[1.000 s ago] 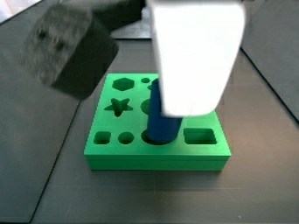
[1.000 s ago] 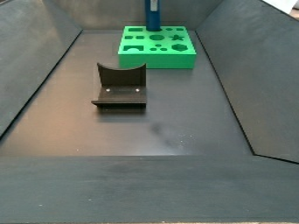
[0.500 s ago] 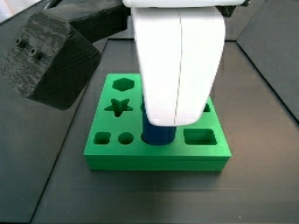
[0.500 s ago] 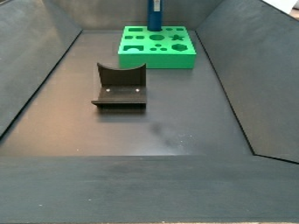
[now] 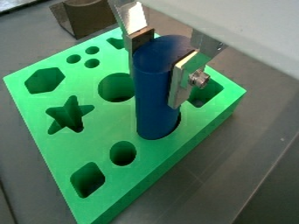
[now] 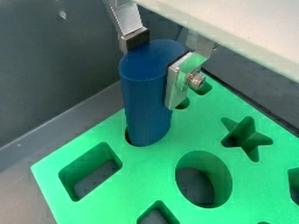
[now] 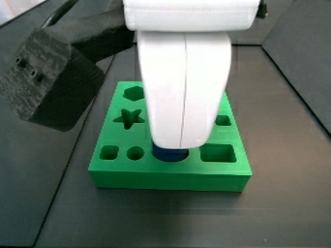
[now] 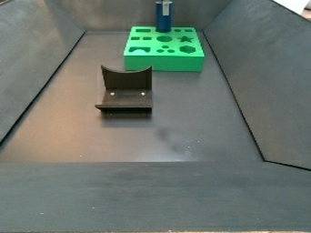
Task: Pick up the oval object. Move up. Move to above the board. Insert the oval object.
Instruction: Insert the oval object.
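Gripper [image 5: 163,59] pinching oval object [image 5: 158,87] near its top, lower end already in a hole of the board [image 5: 47,144]; best kept vertical w/ steady downward push, no sideways drag, releasing only once seated.

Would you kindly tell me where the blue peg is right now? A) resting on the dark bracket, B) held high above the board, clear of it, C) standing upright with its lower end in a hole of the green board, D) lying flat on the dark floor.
C: in both wrist views the blue peg stands upright with its base inside a hole of the green board, the gripper fingers on either side of its top.
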### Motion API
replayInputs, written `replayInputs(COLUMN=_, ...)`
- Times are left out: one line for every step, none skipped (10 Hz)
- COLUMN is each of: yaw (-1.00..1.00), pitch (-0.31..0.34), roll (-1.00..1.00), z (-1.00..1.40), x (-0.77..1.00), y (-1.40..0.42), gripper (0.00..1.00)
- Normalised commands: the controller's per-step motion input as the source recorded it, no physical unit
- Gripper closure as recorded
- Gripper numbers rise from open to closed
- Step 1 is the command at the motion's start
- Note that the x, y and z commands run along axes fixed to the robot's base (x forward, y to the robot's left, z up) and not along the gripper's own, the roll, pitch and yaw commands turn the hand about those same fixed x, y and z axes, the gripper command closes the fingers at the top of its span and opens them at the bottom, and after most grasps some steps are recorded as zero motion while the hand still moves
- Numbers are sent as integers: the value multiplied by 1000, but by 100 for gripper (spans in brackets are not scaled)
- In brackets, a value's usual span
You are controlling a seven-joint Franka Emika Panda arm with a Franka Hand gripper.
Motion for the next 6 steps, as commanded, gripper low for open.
replayInputs(yaw=0, pitch=-43, roll=133, z=-289, x=-111, y=0, gripper=100)
replayInputs(yaw=0, pitch=-36, roll=159, z=-363, x=0, y=-60, gripper=100)
replayInputs(yaw=0, pitch=-20, roll=117, z=-394, x=0, y=-69, gripper=100)
replayInputs(yaw=0, pitch=0, roll=151, z=-480, x=71, y=-100, gripper=100)
replayInputs(yaw=0, pitch=0, roll=170, z=-566, x=100, y=-117, gripper=100)
replayInputs(yaw=0, pitch=0, roll=146, z=-663, x=120, y=-69, gripper=100)
